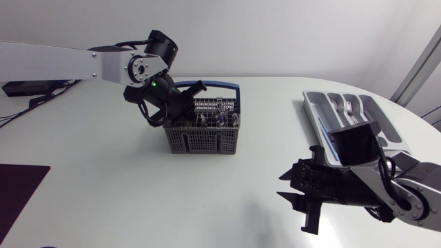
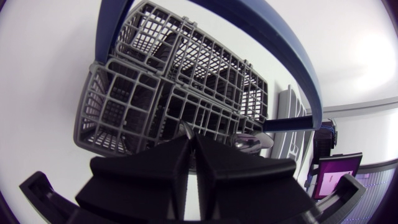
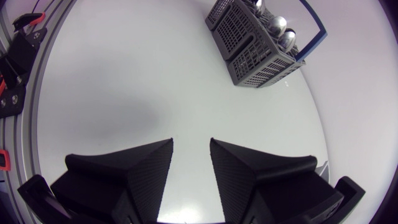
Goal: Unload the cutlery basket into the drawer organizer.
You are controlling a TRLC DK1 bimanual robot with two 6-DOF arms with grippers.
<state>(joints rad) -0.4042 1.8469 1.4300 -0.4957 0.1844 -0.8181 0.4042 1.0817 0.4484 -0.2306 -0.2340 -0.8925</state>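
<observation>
Grey plastic lattice cutlery basket point(image 1: 203, 141) with a blue hoop handle stands near the middle of the white desk point(image 1: 103, 200), steel spoons point(image 1: 219, 120) upright inside. My left hand point(image 1: 195, 96) is tilted down onto its rim; I cannot tell whether it grips anything. Pale grey drawer organizer point(image 1: 387, 127) lies well apart to the right, holding forks point(image 1: 348, 107). Beside it, my right hand point(image 1: 286, 186) hovers spread apart, holding nothing.
</observation>
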